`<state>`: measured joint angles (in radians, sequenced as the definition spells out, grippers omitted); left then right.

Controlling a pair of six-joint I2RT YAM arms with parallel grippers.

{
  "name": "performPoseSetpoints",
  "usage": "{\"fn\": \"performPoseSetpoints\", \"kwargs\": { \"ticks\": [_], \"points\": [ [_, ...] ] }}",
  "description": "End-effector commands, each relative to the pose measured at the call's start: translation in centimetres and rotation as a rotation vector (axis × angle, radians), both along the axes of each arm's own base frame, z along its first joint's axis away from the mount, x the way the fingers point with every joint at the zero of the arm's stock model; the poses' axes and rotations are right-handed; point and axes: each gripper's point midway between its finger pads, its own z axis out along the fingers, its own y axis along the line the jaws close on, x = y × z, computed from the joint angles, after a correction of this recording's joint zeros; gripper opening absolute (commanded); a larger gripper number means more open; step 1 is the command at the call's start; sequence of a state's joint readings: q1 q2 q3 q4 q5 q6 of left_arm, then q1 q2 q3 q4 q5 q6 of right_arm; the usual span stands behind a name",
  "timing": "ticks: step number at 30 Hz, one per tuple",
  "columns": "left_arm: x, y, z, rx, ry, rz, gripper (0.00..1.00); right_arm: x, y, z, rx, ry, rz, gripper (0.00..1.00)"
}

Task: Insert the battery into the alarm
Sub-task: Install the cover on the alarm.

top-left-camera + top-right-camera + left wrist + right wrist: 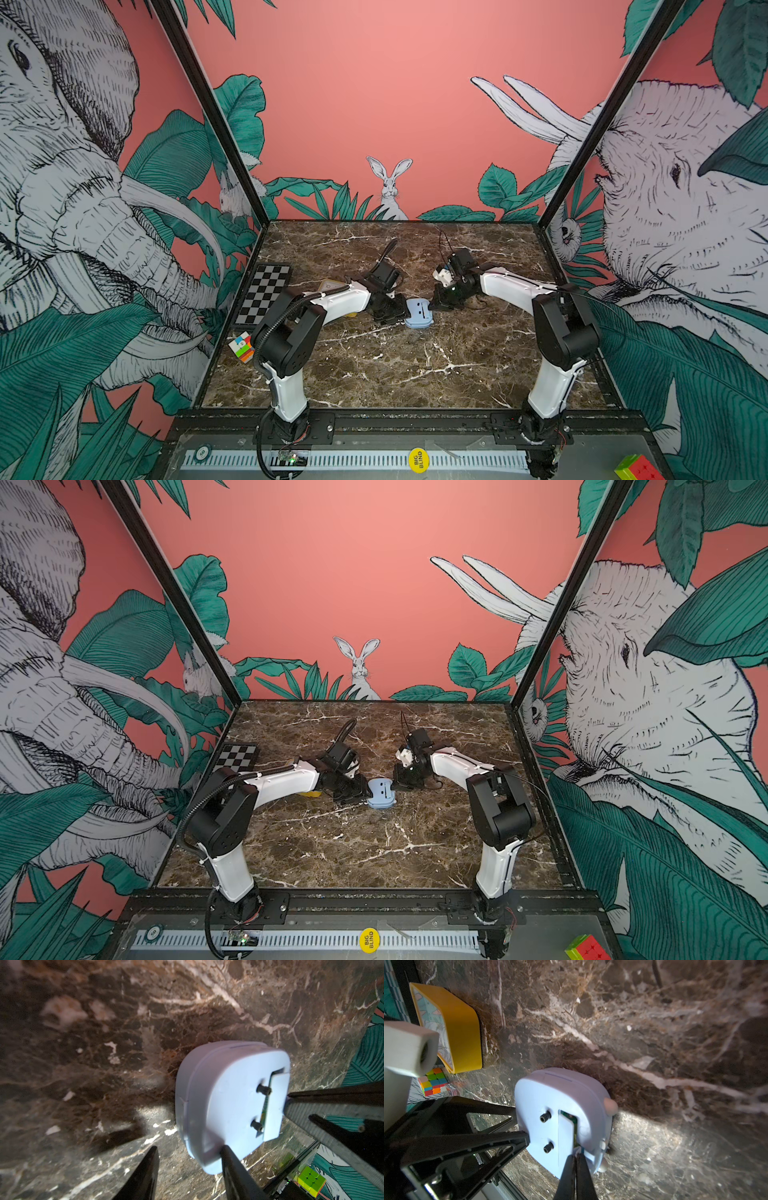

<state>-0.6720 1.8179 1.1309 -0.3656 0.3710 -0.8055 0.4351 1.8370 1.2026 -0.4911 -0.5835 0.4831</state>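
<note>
The light blue alarm (pixel 419 313) (pixel 380 793) lies face down on the marble table, its back with two black knobs facing up. A blue cover (pixel 274 1105) (pixel 565 1138) sits askew over the battery compartment, and a green strip shows in the gap. The battery is hidden. My left gripper (pixel 189 1147) (pixel 397 313) is closed on the alarm's left side; one finger (pixel 232 1159) rests on the alarm's back, the other is under it. My right gripper (pixel 576 1154) (pixel 434 305) is shut, its tips at the end of the cover.
A yellow-rimmed box (pixel 463 1030) sits behind the left arm. A chessboard (pixel 262 297) and a colour cube (pixel 241 347) lie along the left wall. Another cube (pixel 636 467) and a yellow chip (pixel 418 459) sit on the front rail.
</note>
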Motion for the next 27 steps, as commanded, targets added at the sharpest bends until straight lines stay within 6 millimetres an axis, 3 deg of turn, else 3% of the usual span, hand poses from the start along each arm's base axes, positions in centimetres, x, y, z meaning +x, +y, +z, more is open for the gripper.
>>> {"fn": "performPoseSetpoints", "kwargs": {
  "ticks": [1, 27],
  "points": [
    [-0.7, 0.5, -1.2, 0.033, 0.034, 0.010, 0.50, -0.7, -0.4, -0.5, -0.030, 0.008, -0.018, 0.00],
    [-0.8, 0.7, -1.4, 0.033, 0.035, 0.019, 0.50, -1.0, -1.1, 0.6, -0.050, -0.021, -0.126, 0.00]
  ]
}}
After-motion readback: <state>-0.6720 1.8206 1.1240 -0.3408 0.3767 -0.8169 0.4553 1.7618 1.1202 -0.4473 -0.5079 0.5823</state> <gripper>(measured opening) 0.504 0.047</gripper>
